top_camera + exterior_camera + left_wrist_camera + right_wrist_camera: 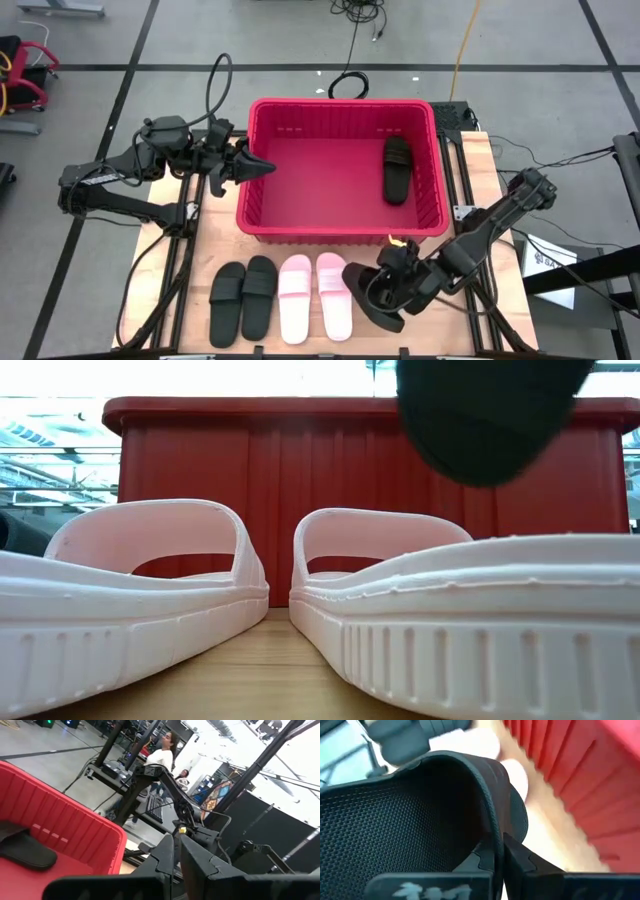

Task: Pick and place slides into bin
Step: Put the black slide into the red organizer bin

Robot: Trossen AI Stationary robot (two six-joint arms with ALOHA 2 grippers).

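The red bin (342, 225) stands at the table's far middle, and one black slide (397, 168) lies flat on its floor at the right. Two black slides (243, 298) and two pink slides (315, 297) lie side by side on their soles near the front edge. My right gripper (392, 280) is shut on another black slide (372, 298), in front of the bin's near right corner. This slide also shows high up in the low view (485, 420). My left gripper (262, 168) is shut and empty, level over the bin's left rim. My right gripper pinches the edge of the black slide's strap (491, 832) between its two fingers, one finger under the strap's arch and one outside it. The fingers slant down from the table's right side. The slide hangs tilted below them, clear of the table.
The bin's near wall (330, 470) rises just behind the pink slides (150, 590). Bare wood lies to the right of the pink pair. A person (162, 755) stands in the room beyond the table, among stands and cables.
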